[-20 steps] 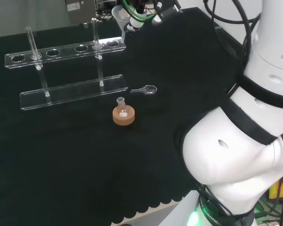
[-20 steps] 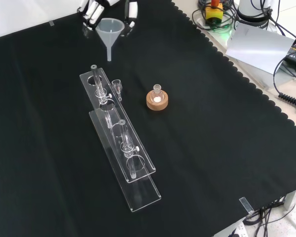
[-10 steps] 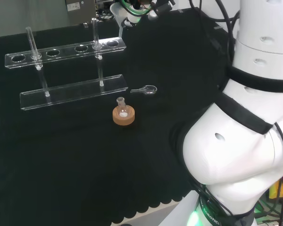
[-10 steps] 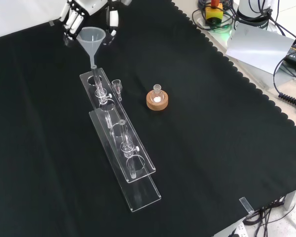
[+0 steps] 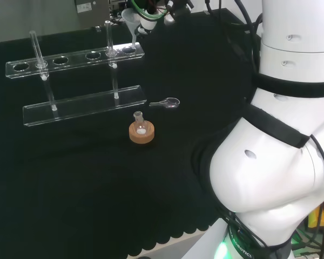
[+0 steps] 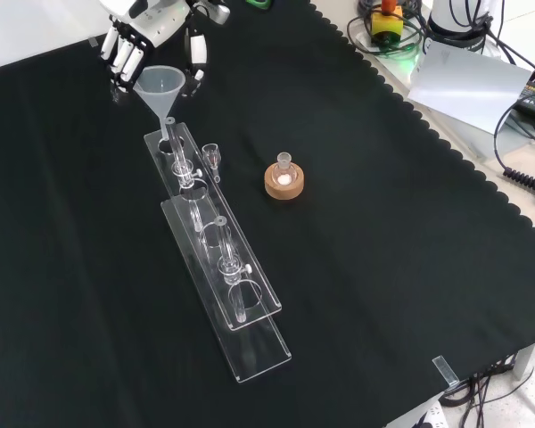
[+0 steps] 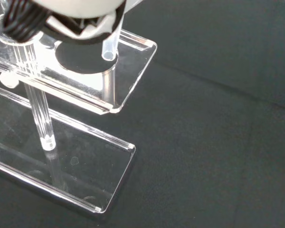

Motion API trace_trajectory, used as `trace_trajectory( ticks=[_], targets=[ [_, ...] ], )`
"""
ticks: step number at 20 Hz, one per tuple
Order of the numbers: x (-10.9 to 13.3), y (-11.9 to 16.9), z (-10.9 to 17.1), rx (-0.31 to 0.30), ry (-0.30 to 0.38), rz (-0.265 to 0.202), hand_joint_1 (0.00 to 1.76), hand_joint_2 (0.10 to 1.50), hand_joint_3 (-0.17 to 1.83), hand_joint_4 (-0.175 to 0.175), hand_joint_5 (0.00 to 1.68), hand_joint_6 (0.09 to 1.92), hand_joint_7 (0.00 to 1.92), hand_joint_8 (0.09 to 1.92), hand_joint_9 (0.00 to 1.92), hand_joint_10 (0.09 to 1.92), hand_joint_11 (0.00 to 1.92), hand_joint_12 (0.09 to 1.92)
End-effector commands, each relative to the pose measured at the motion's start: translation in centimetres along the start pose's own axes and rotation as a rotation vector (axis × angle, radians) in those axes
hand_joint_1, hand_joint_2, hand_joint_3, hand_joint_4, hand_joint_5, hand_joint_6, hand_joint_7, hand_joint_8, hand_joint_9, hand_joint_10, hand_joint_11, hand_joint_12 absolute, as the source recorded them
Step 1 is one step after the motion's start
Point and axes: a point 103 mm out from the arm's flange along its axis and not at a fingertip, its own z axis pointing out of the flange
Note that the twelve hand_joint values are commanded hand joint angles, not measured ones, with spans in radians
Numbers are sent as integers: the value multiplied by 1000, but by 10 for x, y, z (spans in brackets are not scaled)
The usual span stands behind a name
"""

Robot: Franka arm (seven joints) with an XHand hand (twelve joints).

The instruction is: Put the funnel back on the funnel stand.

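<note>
**Clearance around the hand at the stand's end**

Hand (image 6: pixel 152 36) holds the funnel (image 6: pixel 160 89) over the funnel stand (image 6: pixel 216 259) end hole; the upright post (image 6: pixel 170 134) stands just beside the spout. Nearer the front camera: small glass piece (image 6: pixel 212 156) and flask on cork ring (image 6: pixel 284 179). Bare cloth (image 6: pixel 383 205) lies beyond those.

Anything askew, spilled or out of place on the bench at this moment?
Nothing stands out. The funnel, held in the hand, hangs upright with its stem at the end hole of the clear funnel stand. A small flask sits upright in its cork ring, and a small clear scoop-like piece lies on the cloth. No spill shows.
</note>
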Motion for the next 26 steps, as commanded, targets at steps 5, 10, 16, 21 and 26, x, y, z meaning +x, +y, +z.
trace_trajectory(
  ticks=[5,10,16,21,26],
  targets=[
    [7,8,4,21,-21,-13,914,670,706,-26,571,494,524,657,956,435,567,1300],
    [8,16,9,29,-23,-18,914,671,706,-26,570,498,521,656,953,437,567,1300],
    [9,22,16,54,-54,-20,913,670,705,-25,568,502,517,657,948,438,566,1299],
    [7,25,23,79,-68,-19,912,670,704,-25,566,503,512,656,941,438,564,1299],
    [9,26,29,82,-59,-19,907,667,703,-31,514,481,484,651,902,430,551,1299]
  ],
)
